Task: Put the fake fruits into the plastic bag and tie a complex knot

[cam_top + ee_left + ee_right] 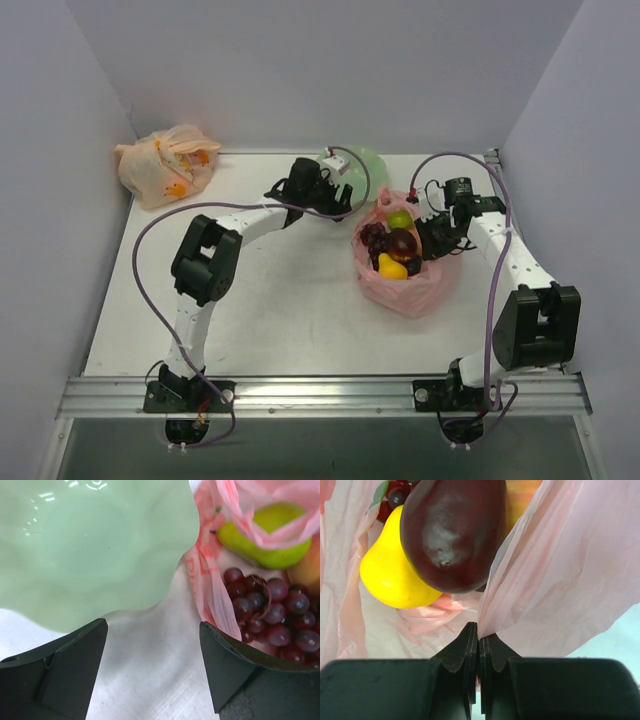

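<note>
The pink plastic bag (pixel 415 290) lies open right of centre, with the fake fruits inside: a green pear (pixel 400 219), a grape bunch (pixel 373 238), a dark red fruit (pixel 402 243) and a yellow pear (pixel 392 266). My right gripper (pixel 432 243) is shut on the bag's right rim; the right wrist view shows the pink film (pixel 560 590) pinched at its tips (pixel 478 640), with the dark fruit (pixel 452 530) and yellow pear (pixel 395 570) just beyond. My left gripper (pixel 153 665) stands open and holds nothing, between the green bowl (pixel 90 545) and the bag's left edge (pixel 210 585), beside the grapes (pixel 270 612).
The green bowl (pixel 362 160) sits at the back, just left of the bag, under my left wrist. A pale orange tied bag (pixel 165 165) rests in the back left corner. White walls close in the table on three sides.
</note>
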Controlling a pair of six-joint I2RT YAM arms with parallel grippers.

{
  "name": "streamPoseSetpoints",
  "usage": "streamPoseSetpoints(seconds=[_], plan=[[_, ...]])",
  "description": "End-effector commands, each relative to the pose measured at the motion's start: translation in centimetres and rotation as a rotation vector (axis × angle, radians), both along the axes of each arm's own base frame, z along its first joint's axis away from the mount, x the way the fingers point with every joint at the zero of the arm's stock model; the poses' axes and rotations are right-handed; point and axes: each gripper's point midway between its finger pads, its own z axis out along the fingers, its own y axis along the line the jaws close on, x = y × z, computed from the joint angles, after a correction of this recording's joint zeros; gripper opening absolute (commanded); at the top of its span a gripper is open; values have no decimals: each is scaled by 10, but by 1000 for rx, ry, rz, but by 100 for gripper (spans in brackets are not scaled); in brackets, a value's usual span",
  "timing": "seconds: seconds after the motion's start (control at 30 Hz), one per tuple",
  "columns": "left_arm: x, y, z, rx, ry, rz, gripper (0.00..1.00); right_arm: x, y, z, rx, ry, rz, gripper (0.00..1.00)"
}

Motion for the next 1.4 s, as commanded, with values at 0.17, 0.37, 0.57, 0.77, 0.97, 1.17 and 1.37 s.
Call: streamPoseSetpoints(seconds=[0.17, 0.37, 0.57, 0.77, 0.97, 1.17, 1.37], plan=[[-29, -17, 101, -227, -88, -251, 92, -29, 12, 7, 17, 43, 58, 0], [-133, 2, 140, -263, -87, -631, 98, -35, 15, 5, 11, 61, 69, 23], [-178, 25, 143, -185, -106, -723, 97, -25, 8, 17, -13, 14, 38, 53], [-202, 32, 137, -84, -172, -782, 97, -1, -1, 46, -32, -67, -38, 70], [-221, 35, 136, -50, -229, -823, 97, 28, -4, 86, -38, -180, -97, 78], [-229, 45, 135, -52, -256, -809, 97, 74, 5, 106, -68, -242, -80, 77], [-240, 56, 149, -154, -219, -762, 97, 128, 32, 104, -201, -306, 50, 80]])
